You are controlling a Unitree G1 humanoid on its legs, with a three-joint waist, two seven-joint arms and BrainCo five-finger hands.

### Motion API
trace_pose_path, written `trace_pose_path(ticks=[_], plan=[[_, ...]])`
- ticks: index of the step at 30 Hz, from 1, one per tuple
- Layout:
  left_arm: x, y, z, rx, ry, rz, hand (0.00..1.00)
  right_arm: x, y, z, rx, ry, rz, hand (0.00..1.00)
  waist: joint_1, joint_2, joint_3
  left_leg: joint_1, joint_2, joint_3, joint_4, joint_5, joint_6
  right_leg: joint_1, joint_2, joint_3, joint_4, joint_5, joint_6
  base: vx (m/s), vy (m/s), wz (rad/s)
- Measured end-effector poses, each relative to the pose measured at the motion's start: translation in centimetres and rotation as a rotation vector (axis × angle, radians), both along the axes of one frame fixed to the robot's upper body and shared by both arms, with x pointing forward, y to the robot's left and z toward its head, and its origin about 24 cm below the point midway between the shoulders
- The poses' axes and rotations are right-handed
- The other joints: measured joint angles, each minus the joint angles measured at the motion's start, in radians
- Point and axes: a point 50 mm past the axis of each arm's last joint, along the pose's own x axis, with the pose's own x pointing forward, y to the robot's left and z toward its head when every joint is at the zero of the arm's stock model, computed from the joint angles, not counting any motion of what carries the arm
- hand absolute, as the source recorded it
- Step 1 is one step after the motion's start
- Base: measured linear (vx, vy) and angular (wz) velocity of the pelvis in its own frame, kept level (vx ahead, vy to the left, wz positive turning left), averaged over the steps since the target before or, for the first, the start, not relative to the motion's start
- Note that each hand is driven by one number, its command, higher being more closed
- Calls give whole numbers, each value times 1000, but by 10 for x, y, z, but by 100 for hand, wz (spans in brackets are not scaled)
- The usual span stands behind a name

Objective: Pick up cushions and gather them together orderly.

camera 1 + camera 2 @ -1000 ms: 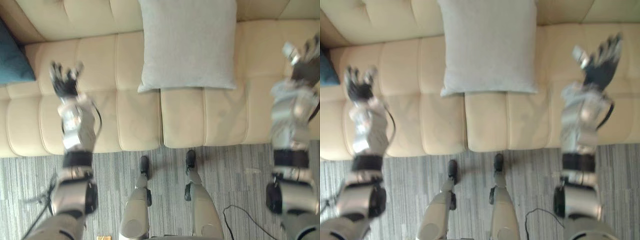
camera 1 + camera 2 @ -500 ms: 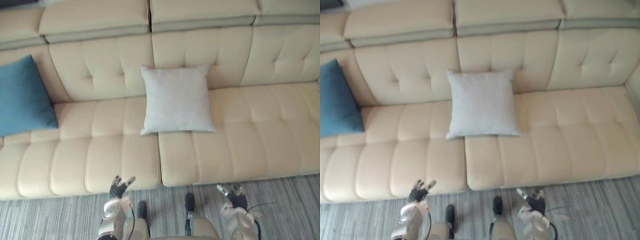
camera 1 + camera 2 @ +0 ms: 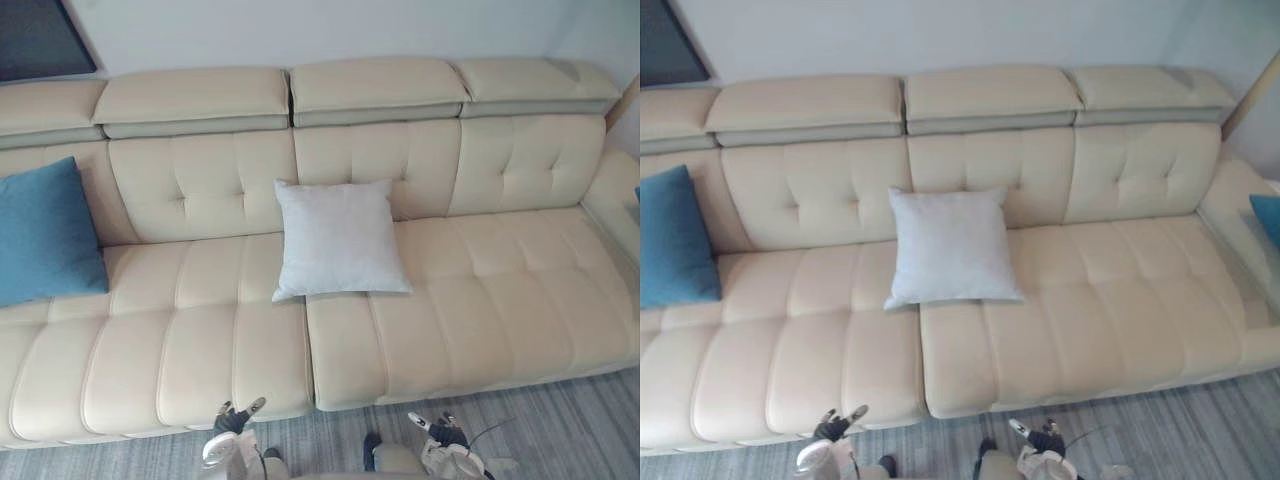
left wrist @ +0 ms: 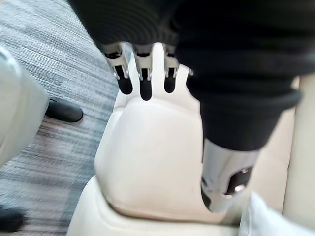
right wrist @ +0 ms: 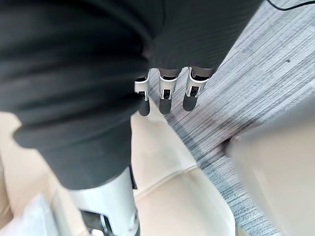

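A light grey cushion leans against the backrest in the middle of the cream sofa. A blue cushion stands at the sofa's left end. A second blue cushion peeks in by the right armrest. My left hand is low at the seat's front edge, open, with its fingers straight and nothing in them. My right hand hangs over the floor in front of the sofa, open as well, its fingers straight and empty. Both hands are far from every cushion.
Grey striped carpet runs along the sofa's front. The right armrest rises at the far right. A dark panel hangs on the wall at the upper left. The seat right of the grey cushion is bare.
The camera has tilted up and now takes in most of the sofa. Both arms, stretched over the seat a second ago, have dropped low to the sofa's front edge.
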Motion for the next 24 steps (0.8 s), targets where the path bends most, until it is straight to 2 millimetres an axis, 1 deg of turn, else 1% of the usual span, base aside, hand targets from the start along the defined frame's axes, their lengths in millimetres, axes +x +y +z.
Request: trace_pose_path(ticks=[1,2,3,4,5,6,7,8,9,10,11,12,13,14,15,16,17,18,19,20,21,23,24], plan=[[1,-1,0,-19,-6,43,0,6,0,1,2,-5,7,0,14,-4,-7,-33,10,1,39,5,-3,2,28,-12,-34,-2,7,-24,-219,18],[-1,-6,-2,-39,-4,65,0,11,-2,3,-7,-17,9,0,29,17,-9,-45,31,5,39,19,3,23,51,-12,-93,-2,5,-87,-185,-3],[1,-12,-2,-50,-4,69,0,19,-7,6,-27,-40,10,0,42,41,-7,-66,55,5,37,48,-7,61,71,-24,-182,-13,-14,-151,-203,-13],[5,-17,-1,-49,-10,47,0,28,-13,11,-45,-66,16,0,47,47,0,-94,65,3,39,63,-28,64,78,-52,-235,-31,-47,-191,-243,-2],[10,-20,0,-51,-15,30,0,35,-13,14,-50,-86,18,0,46,55,14,-110,73,-1,39,65,-31,64,84,-70,-256,-46,-74,-191,-204,11],[12,-22,0,-54,-13,17,0,37,-13,15,-53,-92,18,0,45,62,27,-122,79,-10,39,72,-43,65,90,-87,-267,-57,-100,-212,-138,34],[15,-26,0,-59,-8,-12,0,36,-13,14,-55,-85,15,0,38,75,45,-127,91,-24,32,88,-63,69,98,-115,-264,-53,-112,-335,-166,49],[14,-26,0,-58,-8,-15,0,31,-13,12,-58,-69,8,0,28,74,50,-118,99,-22,5,122,-68,73,100,-138,-263,-50,-130,-352,-141,48],[14,-25,0,-55,-9,-14,0,26,-13,10,-57,-51,4,0,27,61,56,-107,99,-18,-18,139,-60,74,95,-150,-274,-44,-143,-277,-74,30],[17,-23,1,-47,-19,-16,0,22,-10,7,-47,-37,2,0,27,56,57,-106,102,4,6,125,-45,77,87,-159,-291,-32,-164,-198,0,12],[17,-23,1,-47,-19,-17,0,21,-13,7,-56,-31,-3,0,24,55,58,-113,91,23,64,89,-20,80,78,-164,-318,-16,-176,-220,35,1],[17,-23,1,-46,-20,-16,0,20,-14,7,-58,-29,-6,0,23,51,59,-112,84,28,110,55,-10,82,70,-166,-340,2,-173,-251,96,-10],[18,-22,2,-45,-25,-16,0,20,-14,7,-54,-27,-7,0,23,45,59,-109,75,27,174,8,0,83,58,-170,-366,26,-170,-200,123,-23],[17,-22,2,-44,-26,-15,0,18,-12,5,-49,-19,-6,0,23,42,58,-104,68,18,257,-48,4,85,50,-169,-395,44,-155,-160,175,-28],[17,-22,2,-45,-24,-15,0,17,-12,5,-45,-13,-5,0,22,43,57,-91,63,5,290,-82,0,87,50,-160,-406,54,-146,-104,208,-32],[15,-22,1,-47,-18,-14,0,14,-11,3,-40,-5,-5,0,22,46,55,-57,55,-9,255,-122,-11,81,52,-144,-414,73,-128,-94,217,-24],[14,-24,0,-53,-13,-15,0,12,-11,3,-39,-1,-6,0,22,59,49,-43,51,-13,225,-137,-16,79,56,-139,-415,81,-118,-91,211,-29],[12,-20,0,-46,-1,-7,0,4,-4,-2,-12,33,-11,0,20,45,47,-22,32,12,159,-158,4,81,53,-105,-443,110,-96,-94,181,-21],[9,-16,-1,-38,8,-4,0,-2,2,-4,7,50,-13,0,17,30,31,-17,19,23,134,-148,13,88,48,-97,-471,132,-87,-66,170,-28],[8,-15,-1,-34,12,-4,0,-3,5,-5,14,52,-13,0,16,22,25,-7,11,35,122,-149,11,98,43,-86,-497,148,-83,-28,155,-23],[7,-15,-2,-34,16,-7,0,-4,5,-5,16,54,-13,0,12,19,22,5,1,37,121,-153,16,121,42,-70,-534,172,-80,-7,133,-17],[2,-16,-4,-34,31,-22,0,-11,1,-7,17,67,-39,0,1,23,7,33,-15,45,90,-153,17,158,40,-52,-603,217,-81,-3,114,-8],[0,-16,-4,-35,37,-22,0,-12,0,-7,16,70,-42,0,0,25,-1,36,-16,51,82,-152,15,157,40,-49,-611,221,-80,33,53,-15]])
